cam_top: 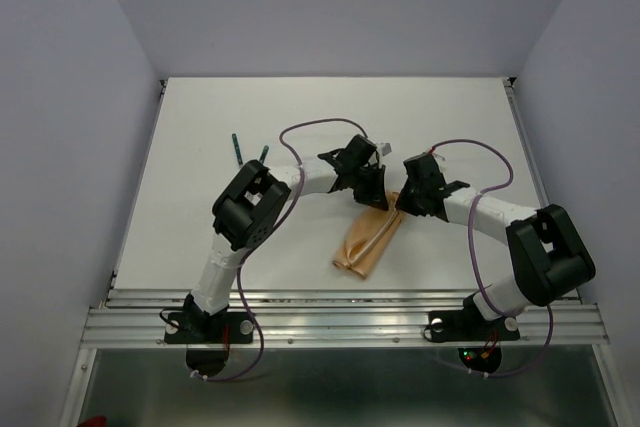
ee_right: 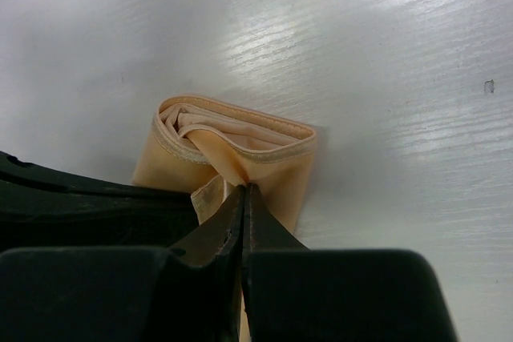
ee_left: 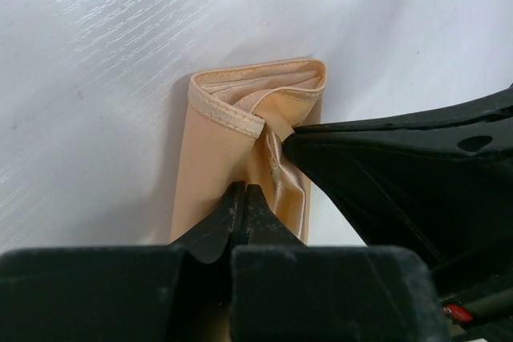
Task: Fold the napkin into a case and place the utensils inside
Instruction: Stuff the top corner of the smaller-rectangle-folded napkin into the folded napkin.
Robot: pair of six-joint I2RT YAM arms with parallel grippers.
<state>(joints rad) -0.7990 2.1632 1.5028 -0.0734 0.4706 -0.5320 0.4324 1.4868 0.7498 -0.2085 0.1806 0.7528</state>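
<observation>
Napkin (cam_top: 368, 243): is lying on the white table (cam_top: 250, 237) as a narrow folded oblong, running from near centre up toward the two grippers; its near end is resting free on the table.

Left gripper (cam_top: 368, 192): is bearing down on the far end of the napkin from the left. In the left wrist view its fingers (ee_left: 232, 210) are pressing together with no gap, and a ridge of peach cloth (ee_left: 216, 158) is running in between their tips.

Right gripper (cam_top: 408, 205): is meeting the same end from the right, just beside the left one. In its own wrist view the fingers (ee_right: 258, 218) are clamping a raised fold of the napkin (ee_right: 280, 170), with the hemmed layers gaping open beyond the tips.

Utensils (cam_top: 238, 148): two dark green handles are lying at the far left of the table, well apart from napkin and grippers; their metal ends are too small to make out.
</observation>
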